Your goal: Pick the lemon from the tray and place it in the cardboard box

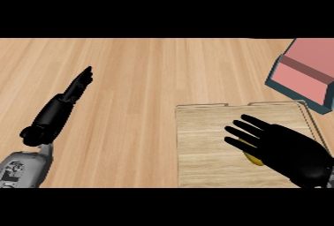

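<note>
Your right hand (290,154) hovers over the tray (202,145), fingers straight and spread, holding nothing. The lemon (251,155) lies on the tray just beneath those fingers, mostly hidden by them. The box (306,73) sits beyond the tray's far right corner. Your left hand (79,84) rests over the bare counter (150,75) at the left, fingers straight, empty.

Even, bright light falls across the wooden counter (143,88), with no glare. Around the tray (202,145) only a thin dark edge shows, no cast shadow. The black hands show little surface shading.
</note>
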Robot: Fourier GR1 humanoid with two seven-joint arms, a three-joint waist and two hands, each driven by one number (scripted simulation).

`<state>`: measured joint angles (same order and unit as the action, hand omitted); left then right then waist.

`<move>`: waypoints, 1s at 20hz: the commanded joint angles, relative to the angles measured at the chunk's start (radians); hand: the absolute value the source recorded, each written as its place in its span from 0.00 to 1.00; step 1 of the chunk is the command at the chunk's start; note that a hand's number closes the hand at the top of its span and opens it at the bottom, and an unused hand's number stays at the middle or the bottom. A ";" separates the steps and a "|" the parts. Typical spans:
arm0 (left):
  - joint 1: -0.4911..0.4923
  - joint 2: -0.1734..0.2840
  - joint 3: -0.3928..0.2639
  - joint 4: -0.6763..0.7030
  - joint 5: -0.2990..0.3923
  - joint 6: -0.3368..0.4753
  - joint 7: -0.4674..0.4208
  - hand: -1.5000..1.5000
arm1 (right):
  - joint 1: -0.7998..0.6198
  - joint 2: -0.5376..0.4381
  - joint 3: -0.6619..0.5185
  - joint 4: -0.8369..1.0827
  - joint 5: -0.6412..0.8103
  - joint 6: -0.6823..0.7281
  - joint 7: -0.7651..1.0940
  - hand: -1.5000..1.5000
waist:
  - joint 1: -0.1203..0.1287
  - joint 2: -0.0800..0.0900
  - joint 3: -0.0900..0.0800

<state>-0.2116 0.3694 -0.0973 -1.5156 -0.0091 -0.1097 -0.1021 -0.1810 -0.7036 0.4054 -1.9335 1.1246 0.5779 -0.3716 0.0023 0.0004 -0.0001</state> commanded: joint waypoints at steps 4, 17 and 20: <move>0.000 -0.054 0.004 -0.054 -0.050 -0.007 0.059 0.50 | 0.004 0.068 -0.001 0.093 0.078 -0.018 -0.080 0.00 | -0.001 -0.001 0.000; 0.016 -0.081 0.044 -0.093 -0.103 -0.052 0.073 0.50 | 0.054 0.139 -0.033 0.144 0.232 -0.076 -0.098 0.00 | -0.001 -0.002 0.000; -0.010 -0.079 0.100 -0.048 -0.063 -0.089 0.055 0.50 | 0.038 0.145 -0.072 0.209 0.229 -0.078 -0.153 0.00 | -0.003 -0.001 0.000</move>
<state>-0.2224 0.3066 -0.0183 -1.5514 -0.0753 -0.1856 -0.0559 -0.1733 -0.5725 0.3455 -1.7368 1.3262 0.5066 -0.5028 0.0014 -0.0002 -0.0001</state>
